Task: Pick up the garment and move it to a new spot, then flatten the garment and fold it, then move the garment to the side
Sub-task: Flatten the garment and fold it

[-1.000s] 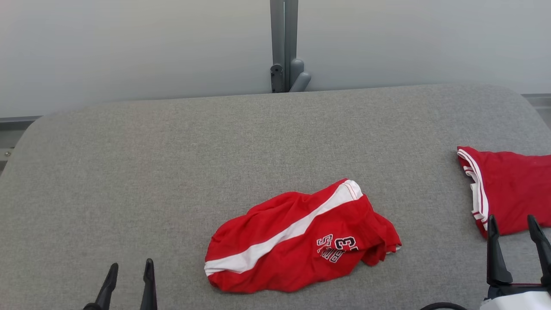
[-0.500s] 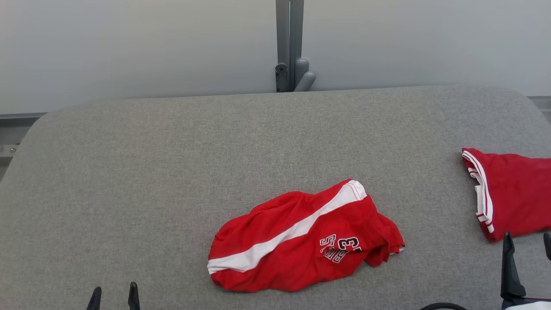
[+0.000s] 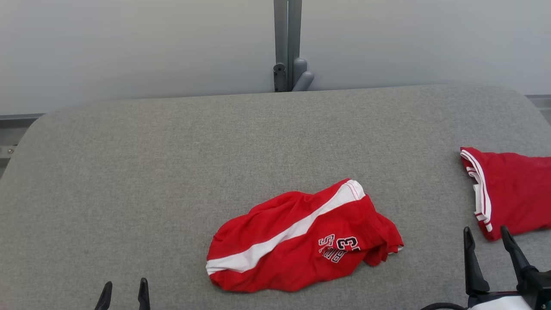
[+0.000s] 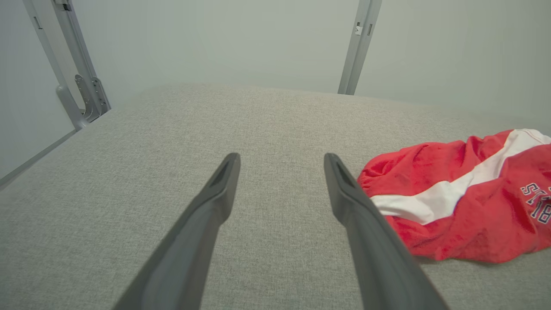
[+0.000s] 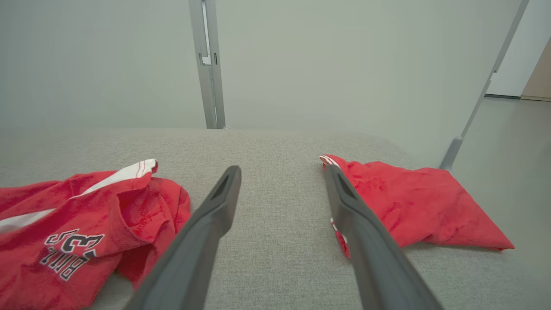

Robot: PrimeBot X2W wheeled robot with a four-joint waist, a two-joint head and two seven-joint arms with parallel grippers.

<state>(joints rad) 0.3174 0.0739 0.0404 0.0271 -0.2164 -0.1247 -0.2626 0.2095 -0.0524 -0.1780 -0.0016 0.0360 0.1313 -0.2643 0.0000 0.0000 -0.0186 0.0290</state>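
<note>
Fingers (image 4: 213, 202) on left gripper (image 3: 125, 283) and right gripper (image 3: 485, 230) spread, empty; crumpled red white-striped cloth garment (image 3: 301, 241), lower centre of head view, looks light and limp, so I'd pinch its raised upper-right hem.

- Grey fabric-covered table (image 3: 129, 172), far corners rounded, runs across the whole head view.
- Folded red cloth (image 3: 516, 193) with white-striped hem, lying flat at the table's right end, cut off by the frame edge.
- Grey metal post (image 3: 287, 38) upright behind the far edge, bracket (image 3: 280, 77) low on it.
- Plain pale wall (image 3: 129, 51) behind.
</note>
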